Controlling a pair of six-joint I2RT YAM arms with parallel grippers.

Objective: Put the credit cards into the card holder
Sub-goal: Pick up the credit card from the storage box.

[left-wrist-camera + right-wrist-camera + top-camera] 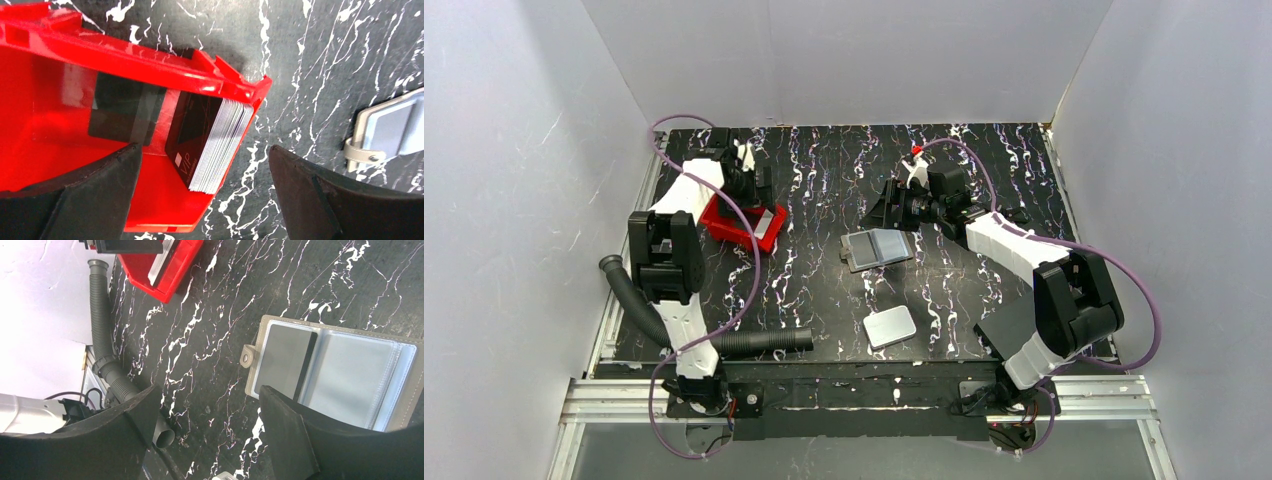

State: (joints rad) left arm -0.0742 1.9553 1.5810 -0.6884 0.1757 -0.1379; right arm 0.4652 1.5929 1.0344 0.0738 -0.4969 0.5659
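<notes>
**Fig.** Top view plus both wrist views.

**Cards:** The stack of cards (220,145) sits at the right end of the red tray (50,110), on the far-left part of the table (824,300). In the top view its long axis runs approx. near–far, slightly slanted. The top face is dark and marked "VIP", and the pale edges face the tray's right end wall. Flat vs. leaning: cannot tell.

**Card holder:** The card holder (876,247) lies open and flat at mid-table, well apart from the tray. Its long axis runs approx. left–right, with the snap tab on its left end. One dark card (285,360) sits in the pocket next to the tab.

**Left arm:** The left arm (669,250) runs up the left side, bent at the elbow, w/ its wrist over the tray. The left claw (204,150) points down at the tray w/ fingers wide apart, holding nothing. The stack shows between them, clear of both pads.

**Right arm:** The right arm (1024,250) reaches diagonally from near-right toward far-centre. The right claw (207,390) hangs just beyond the holder, also wide apart and holding nothing.

**Other items:** A white slab (890,327) lies near the front edge, and a hose (724,340) lies at near-left.
</notes>
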